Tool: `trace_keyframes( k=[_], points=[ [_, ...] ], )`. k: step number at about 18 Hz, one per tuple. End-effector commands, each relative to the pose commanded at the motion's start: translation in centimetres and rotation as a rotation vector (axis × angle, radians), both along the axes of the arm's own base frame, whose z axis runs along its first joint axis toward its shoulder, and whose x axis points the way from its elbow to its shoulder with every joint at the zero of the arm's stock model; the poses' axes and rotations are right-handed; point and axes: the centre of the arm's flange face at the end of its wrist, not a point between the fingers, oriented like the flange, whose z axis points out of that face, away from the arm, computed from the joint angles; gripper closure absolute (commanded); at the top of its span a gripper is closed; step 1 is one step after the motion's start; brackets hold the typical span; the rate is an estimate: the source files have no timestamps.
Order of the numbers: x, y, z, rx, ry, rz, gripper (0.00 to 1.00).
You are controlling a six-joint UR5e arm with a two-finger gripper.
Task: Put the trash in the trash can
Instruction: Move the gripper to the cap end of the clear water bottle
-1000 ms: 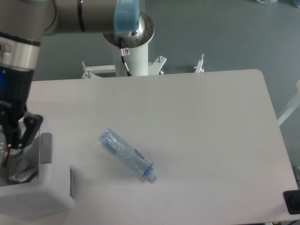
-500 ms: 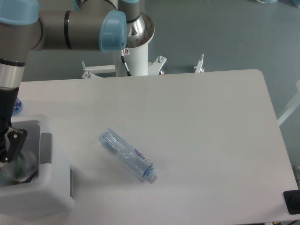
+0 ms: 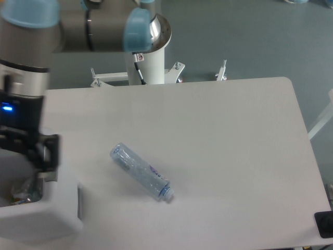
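A long clear plastic bottle (image 3: 140, 172) lies on its side near the middle of the white table, its pale cap pointing to the front right. The white trash can (image 3: 57, 208) stands at the front left corner. A crumpled clear bottle (image 3: 18, 190) with a dark label lies inside it. My gripper (image 3: 35, 158) hangs above the can's right wall, well left of the long bottle. Its dark fingers (image 3: 50, 151) stand apart with nothing between them.
The arm's white base column (image 3: 146, 60) stands behind the table's far edge. A black object (image 3: 324, 224) sits at the front right corner. A grey tab (image 3: 51, 174) sits on the can's rim under the gripper.
The gripper has moved down a little and shifted right. The crumpled bottle it carried now lies in the can. The long bottle has not moved.
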Motion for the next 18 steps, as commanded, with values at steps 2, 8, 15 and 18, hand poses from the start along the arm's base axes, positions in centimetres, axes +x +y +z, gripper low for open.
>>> trace_keyframes(
  k=[2,8,15,18],
  points=[
    [-4.5,-2.1,-2.5,-0.029,-0.056,0.117,0.00],
    [-11.2,-6.6,-13.3,-0.173,-0.218,0.304,0.00],
    [-15.0,-6.9,-21.9,-0.322,-0.238,0.397,0.00],
    [-15.3,-6.9,-24.1,-0.349,-0.263,0.424,0.00]
  ],
)
